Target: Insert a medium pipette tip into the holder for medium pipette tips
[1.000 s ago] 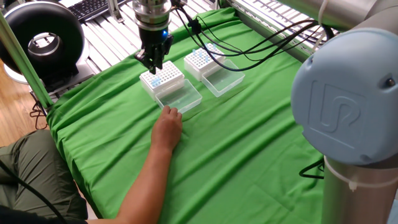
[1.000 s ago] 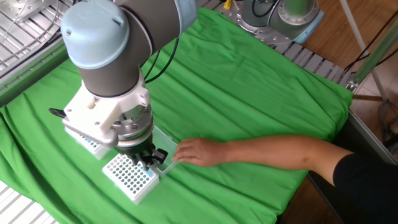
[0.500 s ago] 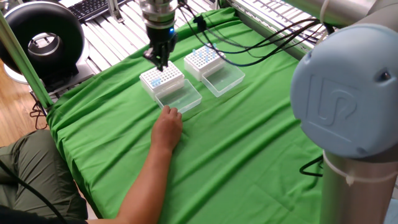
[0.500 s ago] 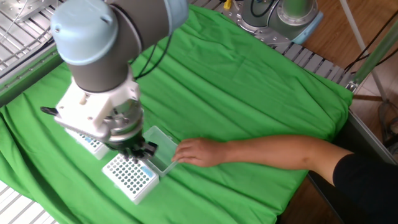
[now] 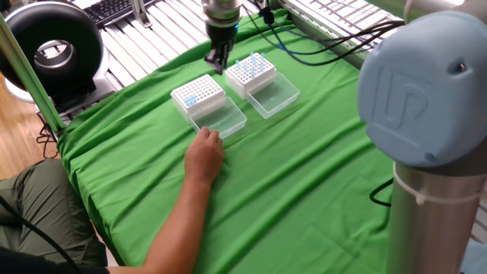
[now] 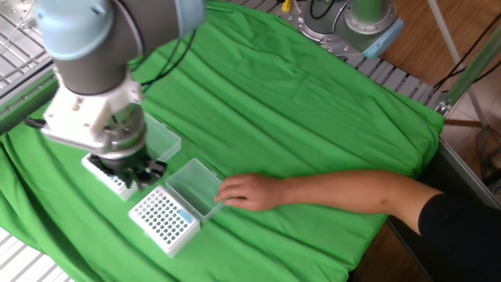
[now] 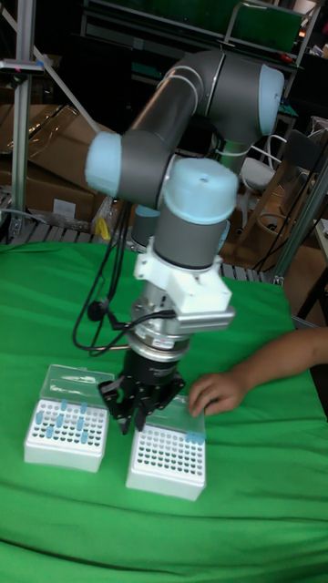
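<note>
Two alike white racks with hole-grid tops stand side by side, each with its clear lid folded open. One rack [image 5: 197, 94] [image 6: 163, 222] [image 7: 167, 459] is near a person's hand and has a few blue tips at a corner. The other rack [image 5: 249, 69] [image 6: 107, 179] [image 7: 67, 434] holds several blue tips. I cannot tell which is the holder for medium pipette tips. My gripper [image 5: 218, 62] [image 6: 131, 174] [image 7: 137, 417] hangs pointing down over the gap between them, its fingers drawn together. A pipette tip between them is too small to make out.
A person's hand [image 5: 204, 148] [image 6: 244, 190] [image 7: 212, 393] rests on the green cloth, touching the open lid [image 5: 221, 120] of the nearer rack. The second lid [image 5: 273, 95] lies beside the other rack. Cables trail behind the arm, and a black round device [image 5: 50, 47] sits off the table's corner.
My gripper has moved from over the rack near the hand sideways and slightly down toward the other rack. The hand and both racks have stayed put.
</note>
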You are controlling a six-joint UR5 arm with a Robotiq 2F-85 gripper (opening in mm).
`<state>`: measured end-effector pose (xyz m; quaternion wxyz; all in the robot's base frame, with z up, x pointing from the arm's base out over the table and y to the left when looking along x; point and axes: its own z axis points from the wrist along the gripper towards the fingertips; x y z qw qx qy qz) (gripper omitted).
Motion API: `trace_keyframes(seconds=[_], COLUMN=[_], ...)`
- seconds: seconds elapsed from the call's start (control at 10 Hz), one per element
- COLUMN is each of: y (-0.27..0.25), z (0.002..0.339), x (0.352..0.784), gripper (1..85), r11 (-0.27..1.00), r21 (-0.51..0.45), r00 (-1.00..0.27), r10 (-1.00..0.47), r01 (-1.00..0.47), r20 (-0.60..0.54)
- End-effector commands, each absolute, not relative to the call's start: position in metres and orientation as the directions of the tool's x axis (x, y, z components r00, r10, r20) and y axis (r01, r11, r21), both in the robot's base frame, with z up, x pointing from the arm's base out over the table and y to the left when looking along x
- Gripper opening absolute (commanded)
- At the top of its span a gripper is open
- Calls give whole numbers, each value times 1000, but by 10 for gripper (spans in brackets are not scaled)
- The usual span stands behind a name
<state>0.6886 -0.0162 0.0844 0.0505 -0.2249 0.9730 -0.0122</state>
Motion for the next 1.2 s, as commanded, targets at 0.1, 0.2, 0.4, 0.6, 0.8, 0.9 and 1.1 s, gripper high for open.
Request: trace_keyframes(seconds=[0.1, 0.2, 0.4, 0.6, 0.8, 0.9, 1.1], y=[-49, -54, -63, -67, -72, -73, -69], z=[77, 78, 77, 76, 77, 76, 72], x=[699, 698, 697, 697, 700, 700, 702], gripper=[283, 283, 283, 287, 303, 303, 300], r11=[857, 847, 833, 818, 802, 799, 802], r21=[-62, -65, -66, -69, -92, -93, -78], r00=[-851, -842, -828, -813, -797, -794, -795], r10=[-516, -532, -553, -575, -596, -601, -597], r01=[-512, -528, -549, -571, -590, -594, -592], r20=[-100, -94, -95, -95, -92, -92, -106])
